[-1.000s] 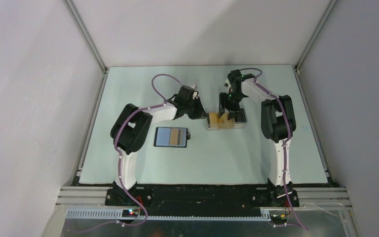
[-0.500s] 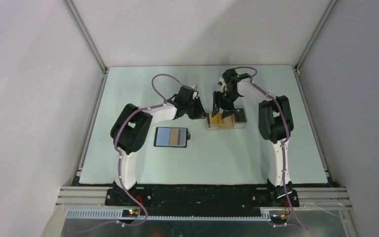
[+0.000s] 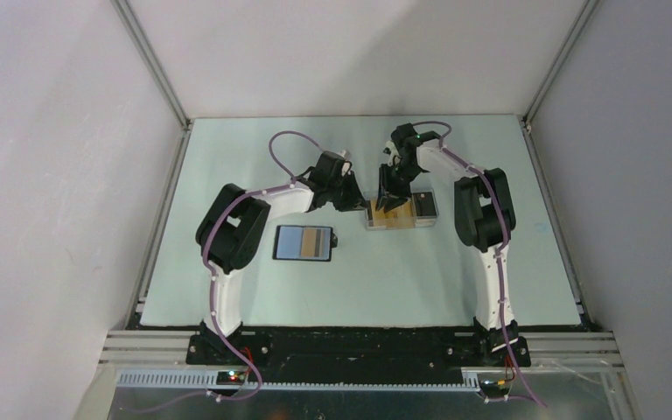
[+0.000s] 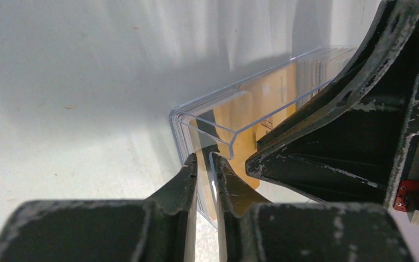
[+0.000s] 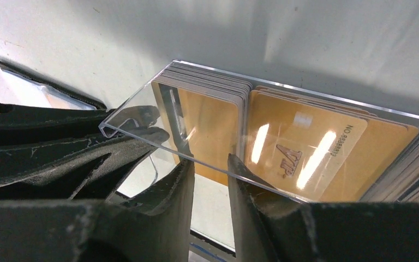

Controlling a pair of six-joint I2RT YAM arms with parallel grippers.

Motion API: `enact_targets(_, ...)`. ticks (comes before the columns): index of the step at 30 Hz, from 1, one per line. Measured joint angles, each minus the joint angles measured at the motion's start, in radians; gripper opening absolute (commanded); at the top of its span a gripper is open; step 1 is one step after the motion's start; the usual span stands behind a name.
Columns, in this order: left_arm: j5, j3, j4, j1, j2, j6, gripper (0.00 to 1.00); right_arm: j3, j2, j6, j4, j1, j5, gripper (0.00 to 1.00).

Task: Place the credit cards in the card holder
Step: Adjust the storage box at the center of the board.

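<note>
My left gripper [image 4: 203, 161] is clamped onto the left end wall of the clear tray [image 4: 221, 124], with the thin plastic caught between my two fingers. My right gripper [image 5: 211, 164] hangs over the same tray, its fingertips narrowly apart right at the long clear wall. I cannot tell whether they grip anything, and the credit cards [image 5: 300, 153], mostly orange-yellow, sit stacked in the tray just beyond those tips. The card holder [image 3: 304, 243] lies open and flat on the table [image 3: 402, 280] with its blue lining up, nearer my bases and to the left of the tray, not touching it.
</note>
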Motion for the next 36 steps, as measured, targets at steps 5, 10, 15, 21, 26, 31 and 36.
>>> enact_targets(5,0.000,0.000,0.000,0.000,0.000,0.000,0.00,0.017,0.011,0.000,-0.014,0.008,0.007,0.33)
enact_targets(10,0.000,0.000,0.000,0.000,0.000,0.000,0.00,0.035,0.018,0.000,-0.035,0.020,0.052,0.36)
enact_targets(15,0.000,0.000,0.000,0.000,0.000,0.000,0.00,0.043,0.018,0.000,-0.040,0.030,0.082,0.37)
enact_targets(21,0.000,0.000,0.000,0.000,0.000,0.000,0.00,0.047,0.018,0.000,-0.043,0.037,0.105,0.38)
enact_targets(26,0.001,-0.003,0.004,0.000,0.000,0.000,0.00,0.018,-0.005,-0.001,-0.021,0.035,0.106,0.44)
enact_targets(31,-0.012,-0.058,0.050,-0.003,-0.029,-0.026,0.02,-0.089,-0.098,0.003,0.005,-0.008,0.090,0.50)
enact_targets(36,-0.074,-0.191,0.030,-0.038,-0.146,-0.064,0.33,-0.156,-0.251,0.019,0.035,-0.080,0.045,0.54)
